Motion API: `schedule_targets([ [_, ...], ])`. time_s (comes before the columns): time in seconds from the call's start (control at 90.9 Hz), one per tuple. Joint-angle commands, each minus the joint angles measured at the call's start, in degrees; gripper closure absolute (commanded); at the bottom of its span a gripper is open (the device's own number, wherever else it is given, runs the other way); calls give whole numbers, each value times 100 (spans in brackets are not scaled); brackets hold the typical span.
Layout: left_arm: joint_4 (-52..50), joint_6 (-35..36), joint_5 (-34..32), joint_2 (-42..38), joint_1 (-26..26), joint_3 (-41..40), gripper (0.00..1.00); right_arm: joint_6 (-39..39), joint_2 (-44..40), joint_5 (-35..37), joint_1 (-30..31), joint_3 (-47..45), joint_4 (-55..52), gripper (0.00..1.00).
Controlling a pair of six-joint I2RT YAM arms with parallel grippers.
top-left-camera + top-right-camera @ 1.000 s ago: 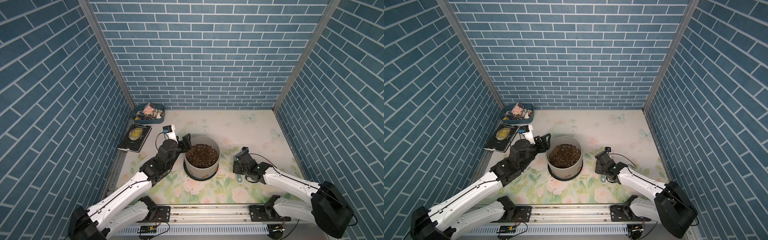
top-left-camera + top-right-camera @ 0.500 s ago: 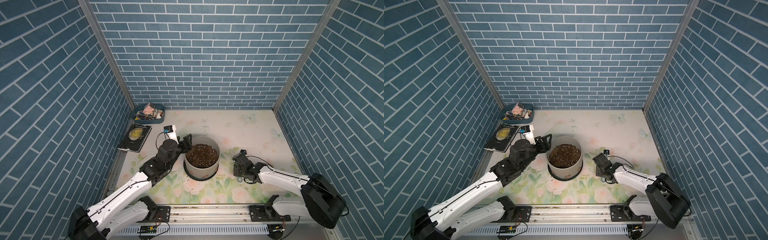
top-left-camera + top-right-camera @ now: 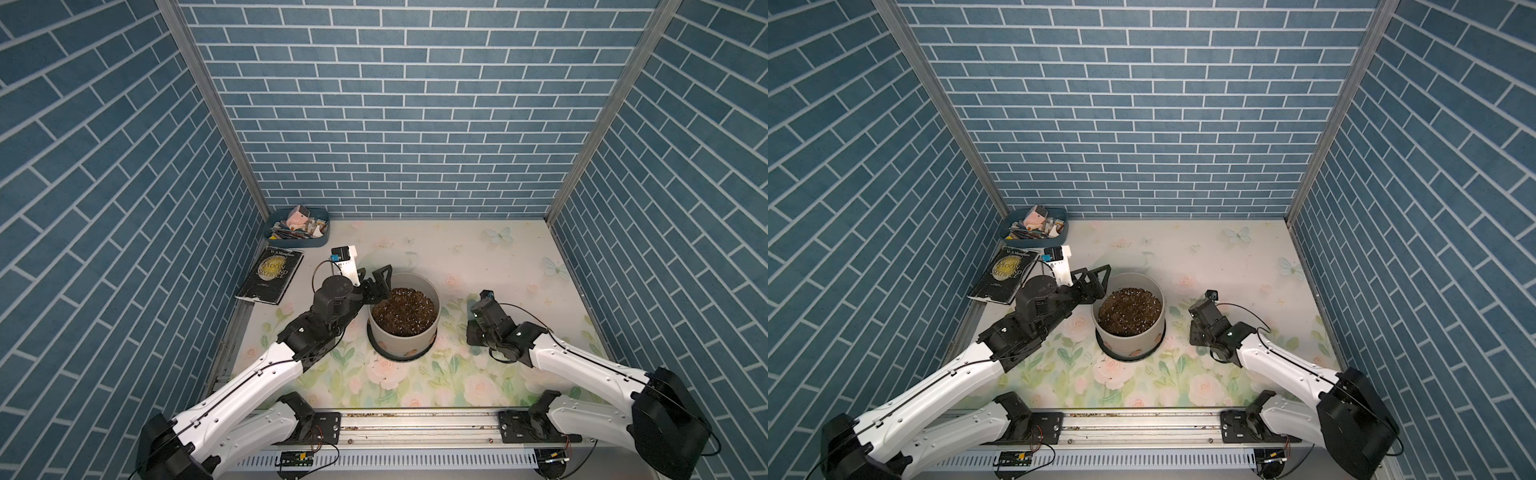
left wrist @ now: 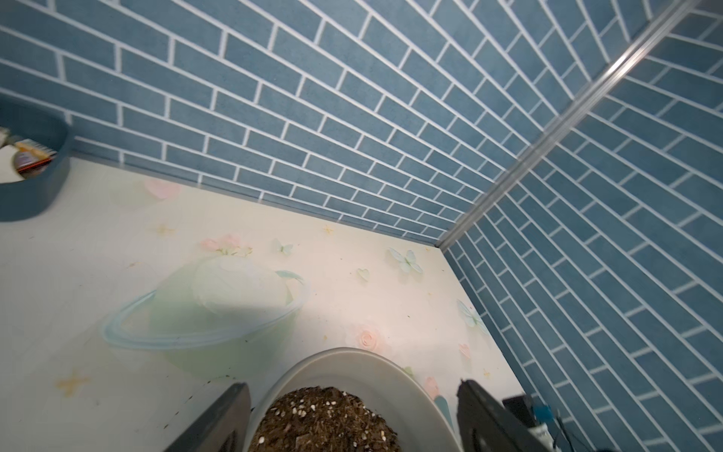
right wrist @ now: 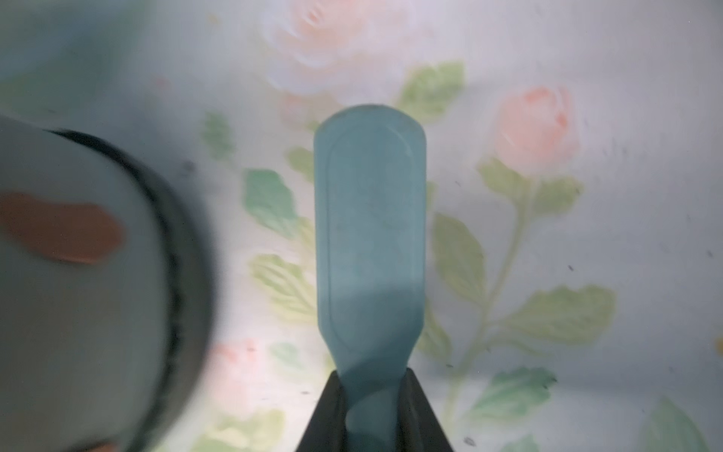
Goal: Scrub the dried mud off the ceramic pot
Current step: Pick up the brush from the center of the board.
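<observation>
step in hand, as judged: bring the brush to the mud while the pot is steadied. the right gripper (image 5: 375, 395) is clamped on the neck of the flat teal plastic brush (image 5: 369, 219). the brush's smooth back faces the wrist camera, and the bristles are not visible. the left gripper (image 4: 352, 385) stands wide at the far rim of the ceramic pot (image 3: 402, 345). the pot is a pale grey straight-walled cylinder filled with dark speckled soil (image 3: 404, 313), and it stands on a black round saucer (image 5: 184, 235). one finger (image 4: 227, 418) is outside the wall; contact cannot be confirmed.

recommended procedure:
- close the left jaws on the rim before any stroke, since a sideways push could slide or tip the pot.
- roll the right wrist until the bristle face meets the wall squarely.
- use short strokes with light pressure and keep above the saucer lip.

location: the dried mud (image 5: 62, 231), a reddish-brown smear, sits on the pot wall facing the right arm, just above the saucer. the brush head lies beside the pot, apart from the wall, over the floral table mat (image 5: 547, 98).
</observation>
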Motion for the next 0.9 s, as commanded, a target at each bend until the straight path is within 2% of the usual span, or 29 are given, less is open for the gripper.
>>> schedule_targets([
  [0.0, 761, 161, 1236, -41, -14, 77, 5, -708, -400, -1283, -67, 866, 733, 100],
  [0.044, 986, 129, 1565, -42, -13, 56, 1, -807, -418, -1760, -102, 1167, 908, 100],
  [0.176, 1919, -69, 2324, -82, -7, -211, 0, -841, -225, -3166, -276, 1902, 1424, 100],
  [0.297, 2572, -300, 2465, -135, 144, -391, 0, -674, -106, -3924, -279, 2182, 1828, 100],
  [0.44, 3864, -826, 3283, -2, 432, -611, 0, -242, -49, -4821, -267, 2150, 2549, 100],
  [0.539, 4497, -1083, 3685, 213, 485, -628, 0, -54, -45, -5104, -261, 2091, 2878, 100],
  [0.649, 4821, -1193, 3628, 344, 548, -697, 0, 100, -14, -5354, -256, 2071, 3088, 100],
  [0.891, 5784, -1697, 4201, 878, 569, -553, 0, 233, 170, -5493, -137, 1941, 3269, 100],
])
